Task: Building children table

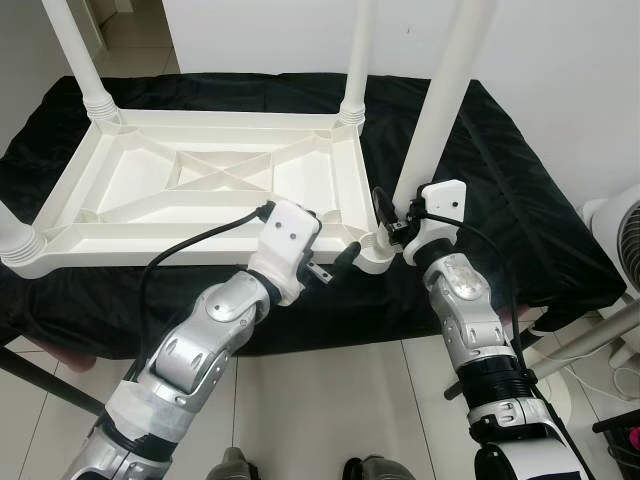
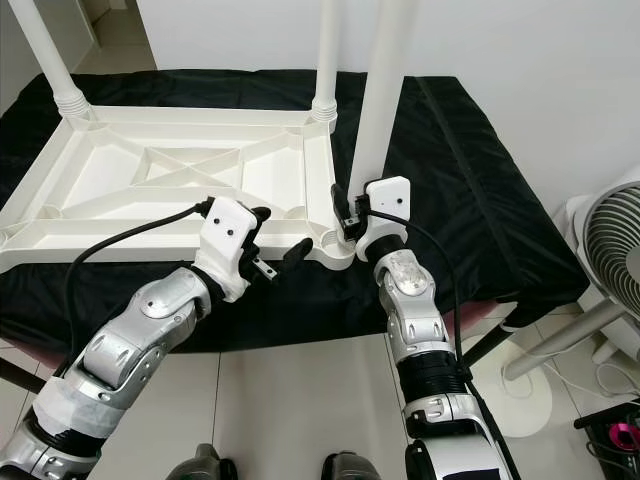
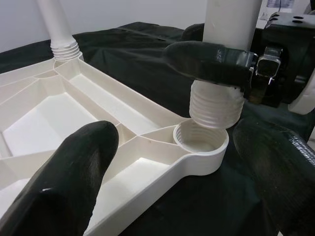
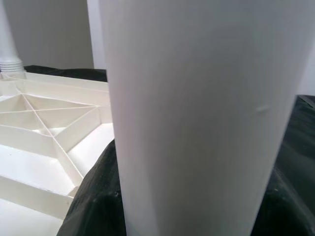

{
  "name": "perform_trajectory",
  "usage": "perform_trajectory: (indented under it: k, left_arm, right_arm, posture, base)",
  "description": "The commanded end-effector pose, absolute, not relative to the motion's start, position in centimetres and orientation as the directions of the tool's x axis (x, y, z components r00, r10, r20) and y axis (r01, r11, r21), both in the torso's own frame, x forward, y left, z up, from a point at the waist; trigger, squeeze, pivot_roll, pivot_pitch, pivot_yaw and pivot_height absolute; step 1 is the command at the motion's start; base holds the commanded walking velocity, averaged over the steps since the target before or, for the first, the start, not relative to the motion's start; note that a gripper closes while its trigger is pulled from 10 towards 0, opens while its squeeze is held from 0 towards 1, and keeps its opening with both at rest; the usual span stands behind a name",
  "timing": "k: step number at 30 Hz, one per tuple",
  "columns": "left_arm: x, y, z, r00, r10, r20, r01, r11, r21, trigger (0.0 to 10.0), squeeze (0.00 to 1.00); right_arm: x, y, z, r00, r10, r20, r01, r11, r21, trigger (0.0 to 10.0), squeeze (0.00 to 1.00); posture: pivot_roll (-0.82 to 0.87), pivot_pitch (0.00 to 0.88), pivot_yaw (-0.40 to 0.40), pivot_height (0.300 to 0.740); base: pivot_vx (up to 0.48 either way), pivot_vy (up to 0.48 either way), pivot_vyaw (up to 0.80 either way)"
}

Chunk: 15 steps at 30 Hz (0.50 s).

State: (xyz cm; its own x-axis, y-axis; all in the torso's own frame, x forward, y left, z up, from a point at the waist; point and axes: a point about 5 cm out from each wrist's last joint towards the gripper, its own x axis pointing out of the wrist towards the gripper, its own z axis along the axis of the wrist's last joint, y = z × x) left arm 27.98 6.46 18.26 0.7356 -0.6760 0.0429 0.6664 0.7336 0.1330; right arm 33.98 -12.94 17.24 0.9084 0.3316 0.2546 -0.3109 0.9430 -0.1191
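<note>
White table top (image 1: 210, 190), upside down on a black cloth (image 1: 500, 190); fourth leg (image 1: 440, 110) at the near right corner socket (image 3: 201, 142).

Left wrist view: the leg's threaded end hovers just above the empty socket (not seated). Right gripper (image 1: 385, 222) is clamped on the leg just above the thread; left gripper (image 1: 335, 265) stands apart beside the corner, holding nothing. Leg tops cut off.

This looks like a room in a home. It has a pale tiled floor (image 1: 330, 400), plain white walls (image 2: 520, 40) and a standing fan (image 2: 610, 240) beside a table covered with a black cloth (image 1: 520, 190).
</note>
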Motion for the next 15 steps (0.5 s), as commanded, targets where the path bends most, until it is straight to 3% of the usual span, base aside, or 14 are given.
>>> perform_trajectory:
  k: [1, 15]
  left_arm:
    - [25.8, 5.4, 17.8, 0.447, -0.894, -0.029, 0.889, 0.44, 0.13, 10.0, 0.0]
    - [25.0, 5.6, 17.6, 0.435, -0.898, -0.07, 0.896, 0.424, 0.132, 10.0, 0.0]
  right_arm:
    - [34.2, -12.3, 16.5, 0.892, 0.388, 0.231, -0.368, 0.921, -0.126, 10.0, 0.0]
    - [35.4, -11.3, 14.3, 0.861, 0.497, 0.111, -0.481, 0.865, -0.146, 10.0, 0.0]
  posture:
    - [-0.02, 0.059, 0.015, 0.74]
    - [0.0, 0.062, 0.0, 0.74]
  base:
    - [0.0, 0.0, 0.0]
    - [0.0, 0.0, 0.0]
